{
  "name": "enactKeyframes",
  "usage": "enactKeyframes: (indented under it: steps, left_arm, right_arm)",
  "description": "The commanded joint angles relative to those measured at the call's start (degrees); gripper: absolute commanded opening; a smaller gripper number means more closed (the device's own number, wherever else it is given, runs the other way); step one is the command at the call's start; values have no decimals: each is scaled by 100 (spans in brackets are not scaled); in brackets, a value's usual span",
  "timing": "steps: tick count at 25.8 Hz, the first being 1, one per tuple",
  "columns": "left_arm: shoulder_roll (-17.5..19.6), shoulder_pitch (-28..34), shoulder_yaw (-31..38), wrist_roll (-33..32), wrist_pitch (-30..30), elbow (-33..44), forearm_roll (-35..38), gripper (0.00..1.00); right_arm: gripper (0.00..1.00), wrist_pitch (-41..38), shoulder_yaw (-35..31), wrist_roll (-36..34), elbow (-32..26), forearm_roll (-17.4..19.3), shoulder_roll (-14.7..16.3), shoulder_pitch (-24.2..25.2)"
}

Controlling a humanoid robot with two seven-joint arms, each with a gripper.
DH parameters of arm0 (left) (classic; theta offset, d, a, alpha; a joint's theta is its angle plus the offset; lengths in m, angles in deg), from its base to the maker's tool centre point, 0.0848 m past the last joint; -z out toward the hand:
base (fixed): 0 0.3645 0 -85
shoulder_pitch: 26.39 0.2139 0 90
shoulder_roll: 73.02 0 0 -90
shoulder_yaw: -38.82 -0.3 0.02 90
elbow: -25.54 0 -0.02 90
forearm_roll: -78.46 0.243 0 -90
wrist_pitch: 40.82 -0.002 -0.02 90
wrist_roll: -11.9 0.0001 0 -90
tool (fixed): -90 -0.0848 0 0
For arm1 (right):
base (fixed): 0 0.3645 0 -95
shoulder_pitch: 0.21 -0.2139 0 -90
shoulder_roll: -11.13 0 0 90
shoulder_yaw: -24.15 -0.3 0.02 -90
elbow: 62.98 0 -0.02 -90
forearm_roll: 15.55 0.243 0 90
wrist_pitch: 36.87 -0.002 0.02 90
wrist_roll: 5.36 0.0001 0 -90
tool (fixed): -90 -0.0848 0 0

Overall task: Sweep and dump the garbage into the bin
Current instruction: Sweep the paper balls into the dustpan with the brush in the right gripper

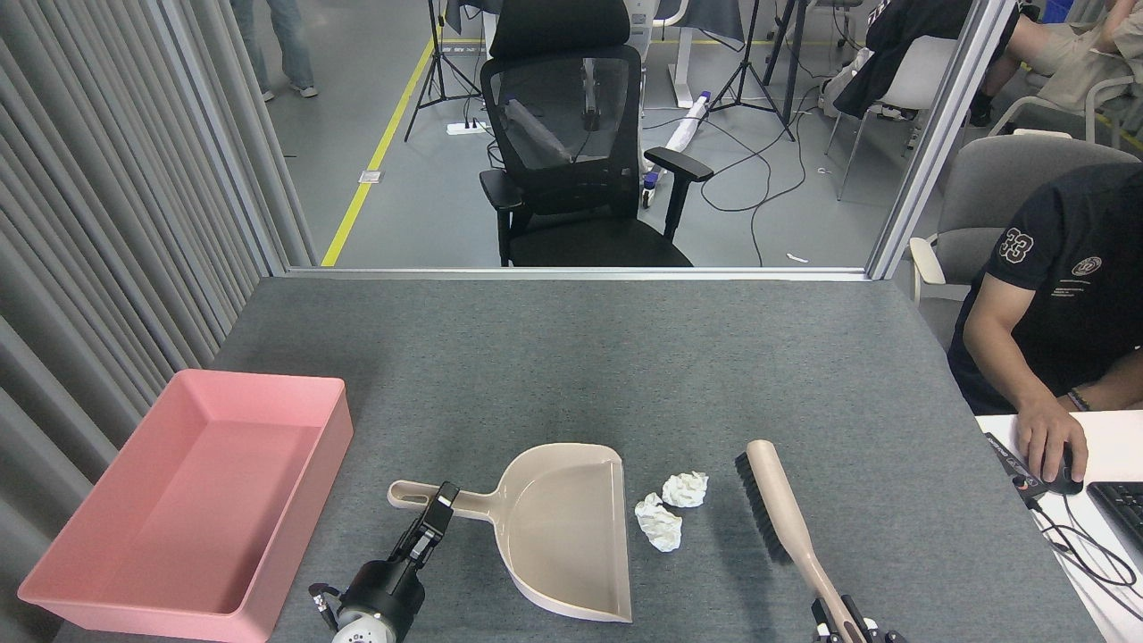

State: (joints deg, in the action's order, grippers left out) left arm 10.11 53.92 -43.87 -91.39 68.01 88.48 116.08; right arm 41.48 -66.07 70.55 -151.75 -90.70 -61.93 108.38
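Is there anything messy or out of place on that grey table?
Only the two crumpled tissue wads, lying loose on the table between the dustpan and the brush. The pink bin sits upright and empty; nothing looks damaged.

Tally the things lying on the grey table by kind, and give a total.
Tissue wads: 2
Dustpan: 1
Brush: 1
Pink tray: 1
Total: 5
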Motion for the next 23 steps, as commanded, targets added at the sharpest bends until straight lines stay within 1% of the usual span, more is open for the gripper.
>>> enactKeyframes:
  steps: [1,8,13,15,20,23]
  left_arm:
    - [-7,2,25,-50,-11,26,9,29]
    - [-7,11,42,-15,50,26,26,29]
    - [2,2,60,-6,50,96,35,29]
    - [2,11,60,-15,50,122,44,29]
    - [-7,11,60,-33,41,219,70,29]
    - [2,11,60,-41,41,228,70,29]
  right_arm:
    - [0,-22,-4,2,0,0,-42,48]
    - [0,-31,31,2,62,-8,-95,145]
    - [0,-22,119,11,141,-26,-367,127]
    - [0,-22,233,2,150,-52,-543,118]
    - [0,13,479,2,343,-70,-772,30]
    - [0,22,637,11,448,-79,-939,-137]
